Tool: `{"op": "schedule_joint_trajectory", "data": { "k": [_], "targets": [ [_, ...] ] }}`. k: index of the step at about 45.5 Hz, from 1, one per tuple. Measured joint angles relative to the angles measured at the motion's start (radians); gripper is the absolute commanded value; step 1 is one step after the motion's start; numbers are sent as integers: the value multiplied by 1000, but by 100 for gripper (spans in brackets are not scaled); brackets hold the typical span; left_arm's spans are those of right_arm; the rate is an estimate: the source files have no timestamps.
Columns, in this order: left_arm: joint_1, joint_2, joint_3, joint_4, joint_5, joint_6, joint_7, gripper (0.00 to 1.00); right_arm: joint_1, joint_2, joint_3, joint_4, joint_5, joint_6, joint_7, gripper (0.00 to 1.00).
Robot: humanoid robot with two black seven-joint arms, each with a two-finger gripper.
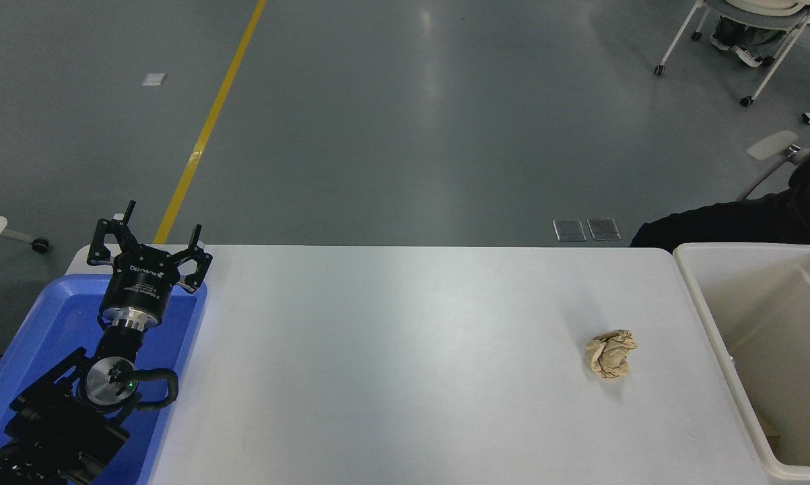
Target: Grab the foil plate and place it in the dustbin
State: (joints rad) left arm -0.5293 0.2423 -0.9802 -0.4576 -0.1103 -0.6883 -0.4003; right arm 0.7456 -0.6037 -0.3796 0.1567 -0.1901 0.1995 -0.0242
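Note:
The foil plate is out of view in the head view. The cream-white dustbin (711,322) stands at the table's right edge, and its smooth inner walls and a piece of brown cardboard at its bottom show. My left gripper (150,232) is parked at the lower left over the blue tray, fingers spread open and empty. My right arm and its gripper are out of the picture.
A small crumpled tan paper ball (611,352) lies on the white table (405,350), left of the bin. A shallow blue tray (48,316) sits at the left edge. A person's dark sleeve (734,219) shows beyond the bin. A wheeled chair (748,40) stands far back.

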Motion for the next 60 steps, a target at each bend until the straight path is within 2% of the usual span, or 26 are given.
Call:
{"op": "schedule_joint_trajectory", "data": {
  "k": [12, 24, 33, 40, 49, 60],
  "targets": [
    [-1, 0, 2, 0, 0, -1, 0, 100, 429, -119, -243, 440, -173, 23, 2, 100],
    [-1, 0, 4, 0, 0, -2, 1, 100, 922, -78, -511, 888, -206, 216, 1, 100],
    [0, 0, 4, 0, 0, -2, 1, 100, 1197, 64, -595, 1122, -72, 418, 1, 100],
    [0, 0, 4, 1, 0, 0, 0, 100, 1341, 194, -607, 1204, 51, 506, -1, 100],
    [0, 0, 3, 0, -1, 1, 0, 100, 1468, 311, -590, 1254, 155, 554, -3, 100],
    [0, 1, 3, 1, -1, 1, 0, 100, 1567, 364, -587, 1288, 221, 576, -4, 100]
  ]
}}
